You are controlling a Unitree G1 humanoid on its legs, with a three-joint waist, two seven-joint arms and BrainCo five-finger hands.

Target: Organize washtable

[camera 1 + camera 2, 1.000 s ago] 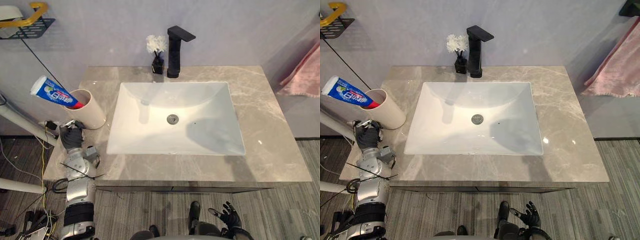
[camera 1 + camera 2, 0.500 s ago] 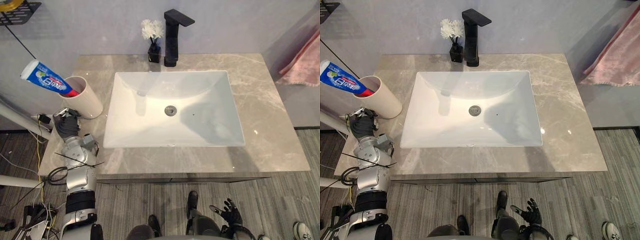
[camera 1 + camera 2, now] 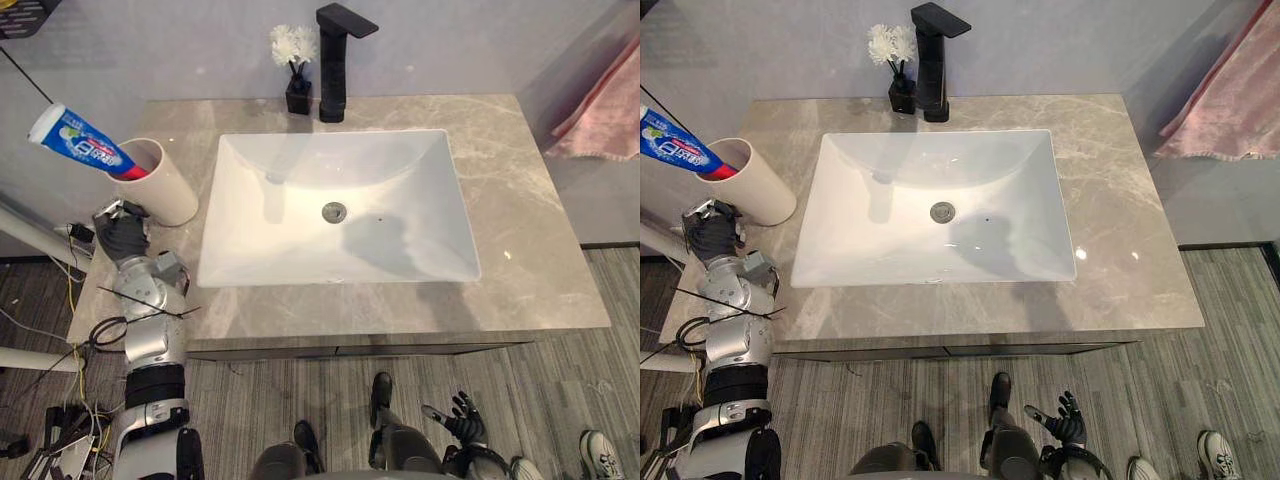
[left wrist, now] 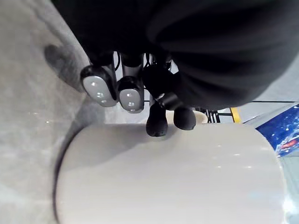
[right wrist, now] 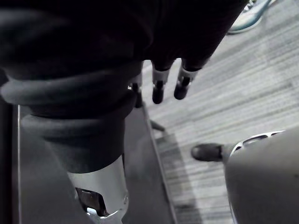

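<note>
L hand [image 3: 120, 232] sat at the left edge of the counter [image 3: 520, 200] w/ fingers curled in, holding nothing, just beside the white cup [image 3: 168, 188]. The toothpaste tube [image 3: 78, 147] stuck out of the cup's top, leaning away from the sink [image 3: 400, 230]. R hand [image 3: 462, 416] hung low over the floor [image 3: 300, 400], fingers spread open, well apart from the counter.

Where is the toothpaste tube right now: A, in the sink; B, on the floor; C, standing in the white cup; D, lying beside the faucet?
C: the toothpaste tube leans out of the white cup at the left end of the counter.
</note>
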